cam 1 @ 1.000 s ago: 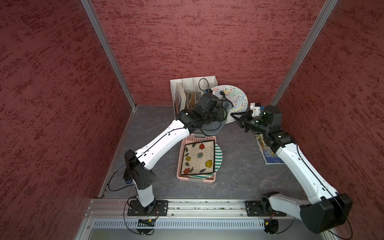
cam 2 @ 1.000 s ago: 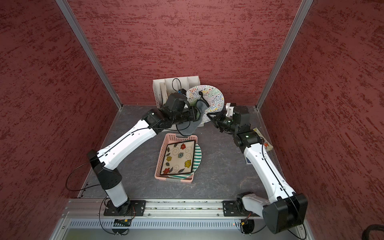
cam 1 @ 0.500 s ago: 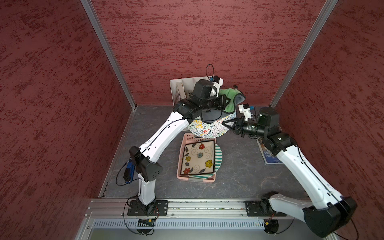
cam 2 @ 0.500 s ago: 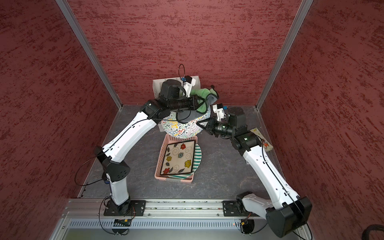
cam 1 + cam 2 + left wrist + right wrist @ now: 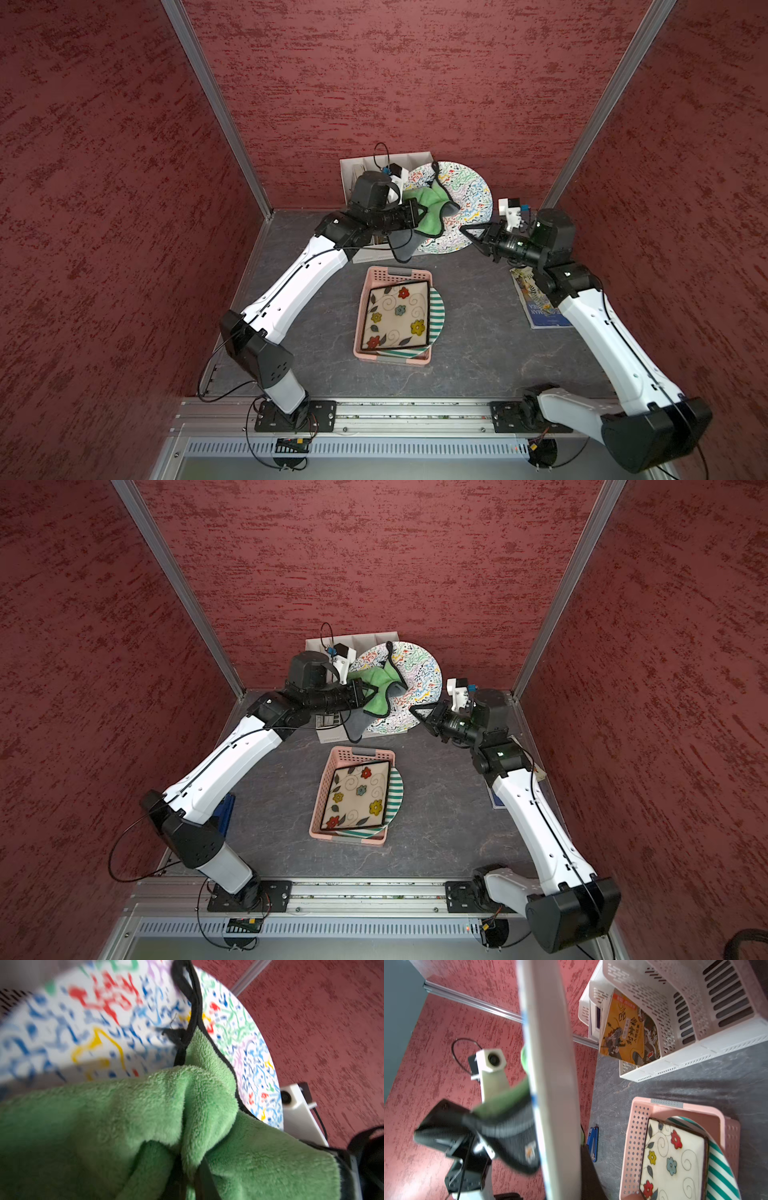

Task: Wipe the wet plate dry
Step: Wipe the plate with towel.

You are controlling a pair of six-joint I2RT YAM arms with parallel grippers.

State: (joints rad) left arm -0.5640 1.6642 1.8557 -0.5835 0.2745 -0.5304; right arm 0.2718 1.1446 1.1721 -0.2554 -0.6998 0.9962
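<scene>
The round plate, white with coloured squiggles, is held up tilted in the air, well above the table. My right gripper is shut on the plate's lower right rim; in the right wrist view the plate shows edge-on, running into the gripper. My left gripper is shut on a green cloth. The cloth lies bunched against the plate's patterned face, with the left gripper buried in its folds.
A pink basket in mid-table holds a square flowered plate over a green-striped plate. A white file organizer stands at the back, behind the left arm. A magazine lies under the right arm.
Half a second ago the plate was tipped forward and lower, over the basket's far end. Now it is back up near the wall, and the cloth lies on its face.
</scene>
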